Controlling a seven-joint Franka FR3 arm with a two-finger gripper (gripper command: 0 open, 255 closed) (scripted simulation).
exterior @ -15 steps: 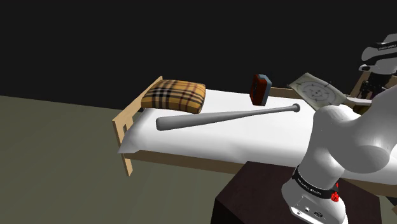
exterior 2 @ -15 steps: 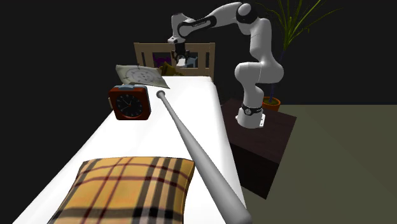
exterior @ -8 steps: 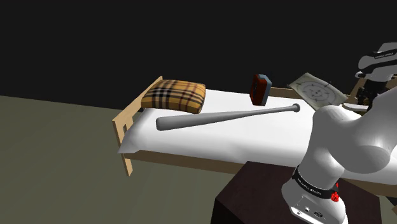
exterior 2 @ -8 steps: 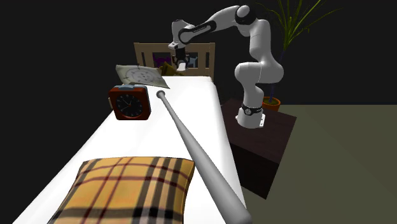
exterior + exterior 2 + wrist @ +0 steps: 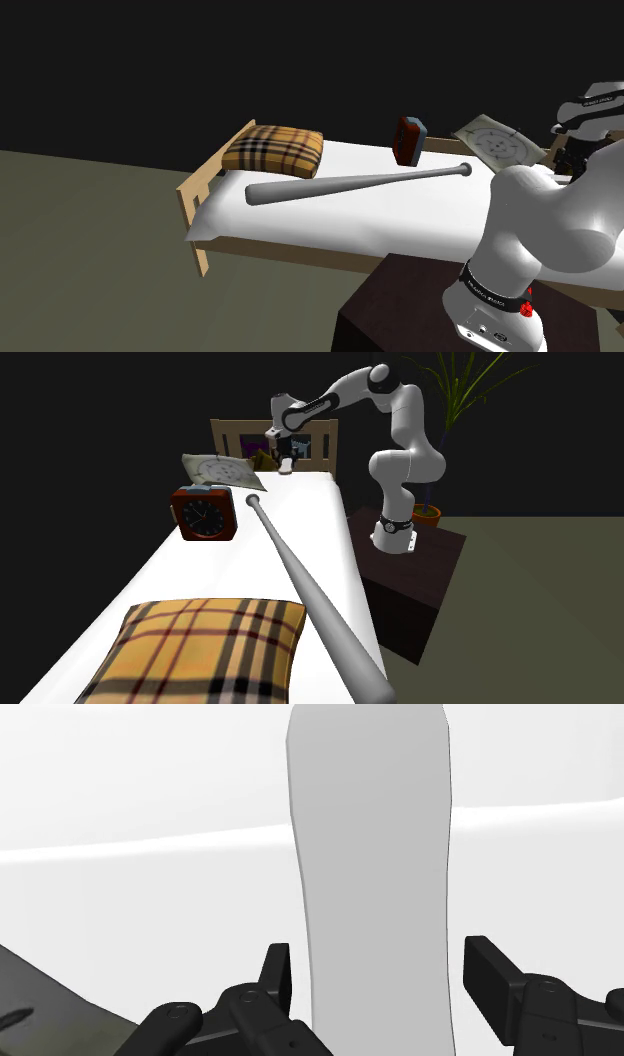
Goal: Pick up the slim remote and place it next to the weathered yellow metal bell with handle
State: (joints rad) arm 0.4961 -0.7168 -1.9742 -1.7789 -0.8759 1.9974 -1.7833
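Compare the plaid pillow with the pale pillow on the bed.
The plaid pillow is tan with dark and red stripes; the pale pillow bears a circular design. The plaid pillow lies at the end of the bed far from the hand; the pale pillow sits beside the clock, near the hand. Both rest on the white bed.

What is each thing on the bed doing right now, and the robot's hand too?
Remote: lying flat on the bed, not held.
Gripper: open, fingers either side of the remote, not touching it.
Bat: lying flat on the bed.
Clock: standing upright.
Plaid pillow: lying flat.
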